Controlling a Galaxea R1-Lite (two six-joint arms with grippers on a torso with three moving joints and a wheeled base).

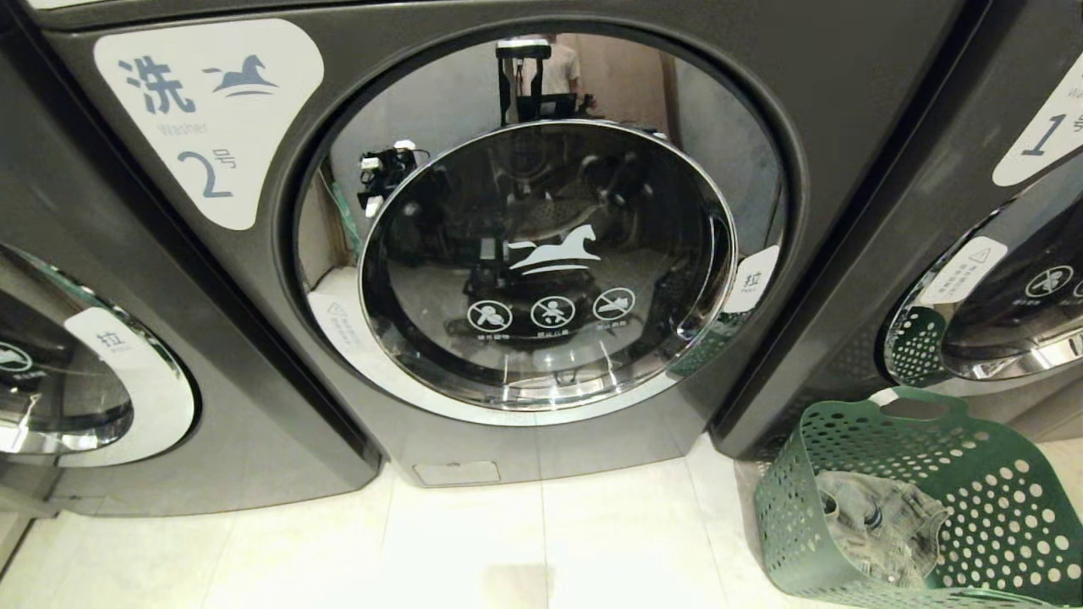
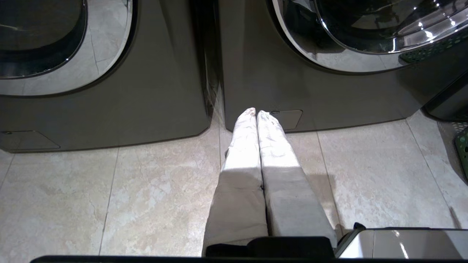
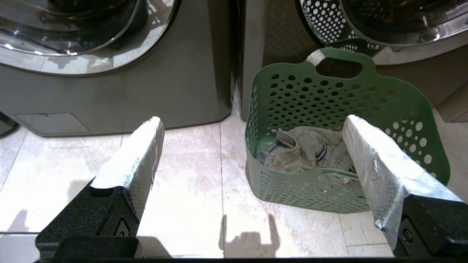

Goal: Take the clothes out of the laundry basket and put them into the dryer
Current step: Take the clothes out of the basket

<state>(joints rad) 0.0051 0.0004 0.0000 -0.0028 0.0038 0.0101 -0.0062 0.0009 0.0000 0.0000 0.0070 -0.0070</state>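
Three dark grey machines are seen in the head view, set side by side on a pale tiled floor (image 1: 525, 541). The middle machine (image 1: 541, 245), marked with a label bearing a "2", serves as the landmark; its round glass door (image 1: 550, 262) is shut, and it is flanked by one machine on the left (image 1: 93, 381) and one on the right (image 1: 998, 279), both also shut.

One green laundry basket (image 1: 922, 499) is found on the floor to the right of the middle machine, in front of the right-hand one, with its handle side close against that machine's front. The clothes (image 3: 303, 153) are seen as a crumpled heap of faded denim-like fabric at the bottom of the basket; how many pieces are there cannot be told.

Two grippers are shown, each only in its own wrist view. The left gripper (image 2: 256, 113) is held above the floor before the lower left corner of the middle machine, its two white-wrapped fingers (image 2: 243, 146) pressed together with nothing between them. The right gripper (image 3: 252, 126) is held above the floor before the gap between the middle and right machines, its jaws spread wide and empty, with the basket beyond one finger (image 3: 380, 171).

A standing person is reflected in the middle machine's door ring.
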